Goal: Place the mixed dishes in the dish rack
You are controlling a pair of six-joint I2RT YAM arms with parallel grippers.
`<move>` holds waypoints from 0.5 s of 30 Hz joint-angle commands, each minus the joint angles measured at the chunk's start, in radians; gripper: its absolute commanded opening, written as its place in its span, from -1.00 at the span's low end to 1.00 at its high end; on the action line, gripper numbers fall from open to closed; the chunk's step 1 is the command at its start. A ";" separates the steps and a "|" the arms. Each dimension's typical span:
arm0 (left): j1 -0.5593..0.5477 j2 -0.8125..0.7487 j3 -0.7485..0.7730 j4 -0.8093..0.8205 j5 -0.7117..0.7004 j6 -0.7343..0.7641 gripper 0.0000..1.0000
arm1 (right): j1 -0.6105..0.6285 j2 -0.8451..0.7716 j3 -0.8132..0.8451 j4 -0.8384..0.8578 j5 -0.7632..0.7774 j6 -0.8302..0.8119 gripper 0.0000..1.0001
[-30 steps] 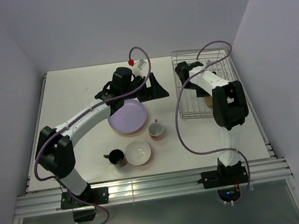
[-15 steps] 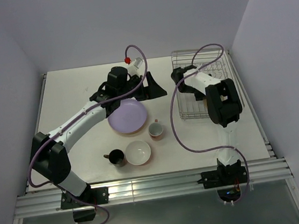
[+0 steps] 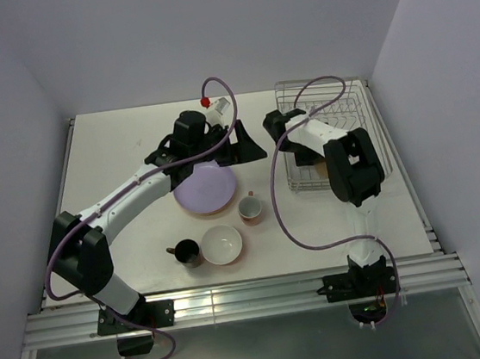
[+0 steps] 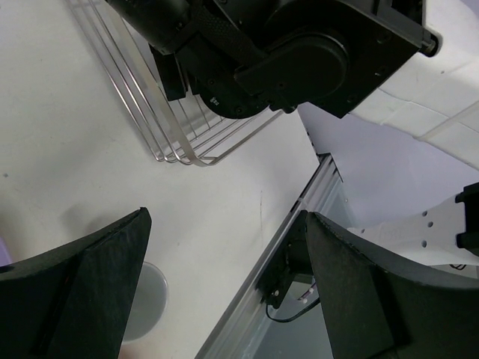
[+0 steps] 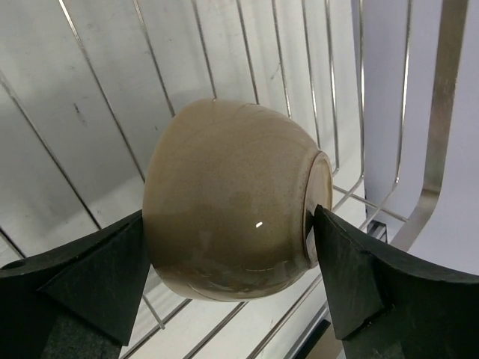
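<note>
The tan bowl (image 5: pixel 232 224) lies on its side inside the dish rack (image 5: pixel 247 52) between the right gripper's (image 5: pixel 228 215) spread fingers, though whether they press it I cannot tell, while the left gripper (image 4: pixel 224 217) hangs wide and empty over the table (image 4: pixel 90 149).

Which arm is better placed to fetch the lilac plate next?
Left: the left gripper is open beside the lilac plate; the right gripper is at the dish rack, flanking the tan bowl.

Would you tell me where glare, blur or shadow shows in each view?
Right wrist: a small glint on the bowl, right fingers dark and soft. Left wrist: left fingers underexposed, rack sharp. Top external: even light, only faint shadows on the table.
</note>
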 commanded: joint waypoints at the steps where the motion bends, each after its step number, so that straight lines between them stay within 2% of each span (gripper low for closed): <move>1: 0.004 -0.047 -0.007 0.005 -0.003 0.017 0.82 | -0.002 -0.062 -0.023 0.088 -0.058 -0.010 0.81; 6: 0.004 -0.053 -0.011 -0.004 -0.010 0.016 0.81 | 0.000 -0.125 -0.066 0.148 -0.117 -0.041 0.84; 15: 0.003 -0.079 -0.015 -0.062 -0.046 0.024 0.82 | -0.002 -0.217 -0.123 0.214 -0.327 -0.090 0.87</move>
